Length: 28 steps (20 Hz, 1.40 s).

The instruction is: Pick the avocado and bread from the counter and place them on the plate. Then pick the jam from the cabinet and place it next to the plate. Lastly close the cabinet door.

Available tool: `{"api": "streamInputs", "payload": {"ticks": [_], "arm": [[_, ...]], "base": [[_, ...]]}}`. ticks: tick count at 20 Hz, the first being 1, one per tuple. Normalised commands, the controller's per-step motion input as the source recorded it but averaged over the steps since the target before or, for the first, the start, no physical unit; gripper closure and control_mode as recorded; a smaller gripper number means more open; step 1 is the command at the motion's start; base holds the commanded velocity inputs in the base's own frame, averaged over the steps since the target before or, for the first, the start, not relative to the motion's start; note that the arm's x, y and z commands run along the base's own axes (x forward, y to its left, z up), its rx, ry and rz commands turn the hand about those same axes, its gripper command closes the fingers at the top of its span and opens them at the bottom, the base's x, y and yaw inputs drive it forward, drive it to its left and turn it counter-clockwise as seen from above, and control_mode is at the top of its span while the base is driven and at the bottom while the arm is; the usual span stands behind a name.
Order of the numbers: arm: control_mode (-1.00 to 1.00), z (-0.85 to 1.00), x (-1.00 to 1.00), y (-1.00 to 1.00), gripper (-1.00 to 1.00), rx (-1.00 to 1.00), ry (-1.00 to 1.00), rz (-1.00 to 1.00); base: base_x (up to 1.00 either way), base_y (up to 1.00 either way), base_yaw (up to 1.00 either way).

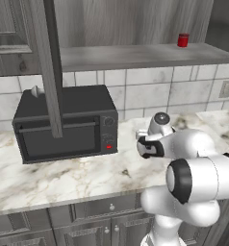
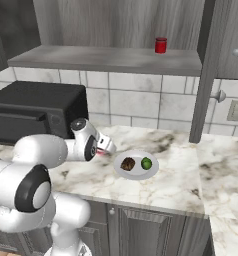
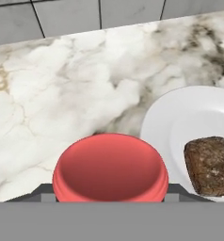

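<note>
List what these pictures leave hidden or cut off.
Left base view: the arm hides the plate.
Hand view: the right edge cuts off the bread and nearly all the avocado.
Right base view: the jam in the jaws is too small to tell whether it touches the counter.

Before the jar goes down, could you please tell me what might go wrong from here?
The jam in the hand hangs close to the plate, so it could land on the rim or nudge the bread. The open cabinet door juts over the counter; the arm might clip it when rising.
</note>
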Motion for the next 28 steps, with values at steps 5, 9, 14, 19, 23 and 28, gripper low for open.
{"api": "streamInputs", "payload": {"ticks": [5, 9, 14, 19, 23, 28], "arm": [[-1.00, -0.17, 0.20, -0.10, 1.00, -0.01, 0.00, 0.00], [-1.00, -0.17, 0.15, -0.12, 1.00, -0.01, 0.00, 0.03], [-1.00, -0.22, 0.11, -0.05, 1.00, -0.01, -0.07, 0.05], [-1.00, -0.21, 0.12, 0.00, 1.00, 0.00, -0.09, 0.06], [-1.00, -0.17, 0.08, 0.00, 1.00, 0.00, -0.08, 0.08], [-1.00, -0.10, 0.07, 0.00, 1.00, 0.00, -0.01, 0.05]], "base": [[0.00, 0.00, 0.00], [0.00, 0.00, 0.00], [0.00, 0.00, 0.00], [0.00, 0.00, 0.00], [0.00, 0.00, 0.00], [0.00, 0.00, 0.00]]}}
